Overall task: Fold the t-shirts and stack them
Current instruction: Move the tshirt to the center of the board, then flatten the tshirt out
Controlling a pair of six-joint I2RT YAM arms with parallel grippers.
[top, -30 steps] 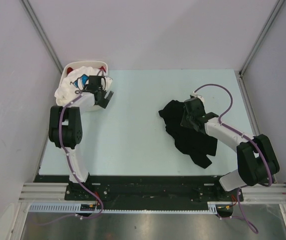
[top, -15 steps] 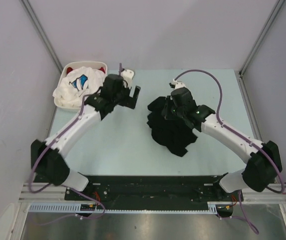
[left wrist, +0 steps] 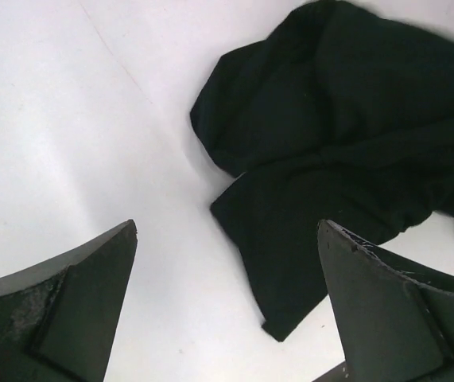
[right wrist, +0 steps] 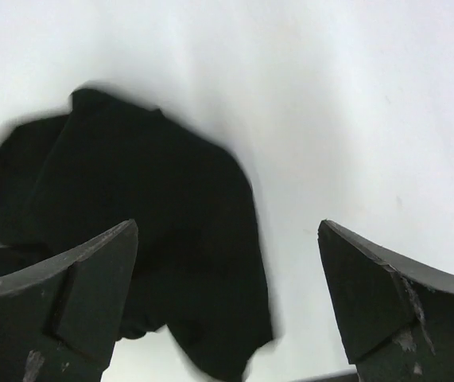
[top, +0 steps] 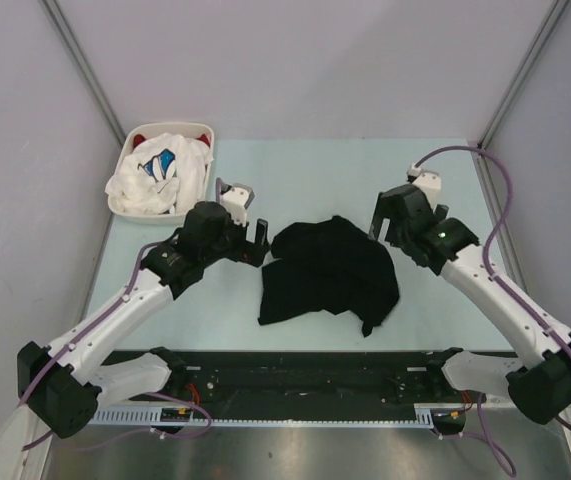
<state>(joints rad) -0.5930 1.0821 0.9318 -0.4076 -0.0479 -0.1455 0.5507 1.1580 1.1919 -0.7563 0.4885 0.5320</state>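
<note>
Black t-shirt now lies crumpled near the middle of the tabletop. It has been let go by the right pincer, which sat on it a moment ago and now hangs open and empty just off its right edge. The left pincer, also open and empty, has swung over from the white basket to the shirt's left edge. A white printed t-shirt stays in the basket. Spreading the black shirt flat looks like the next step.

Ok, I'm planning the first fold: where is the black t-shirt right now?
In the top view the black t-shirt lies crumpled at the table's middle, between the left claw and the right claw.
</note>
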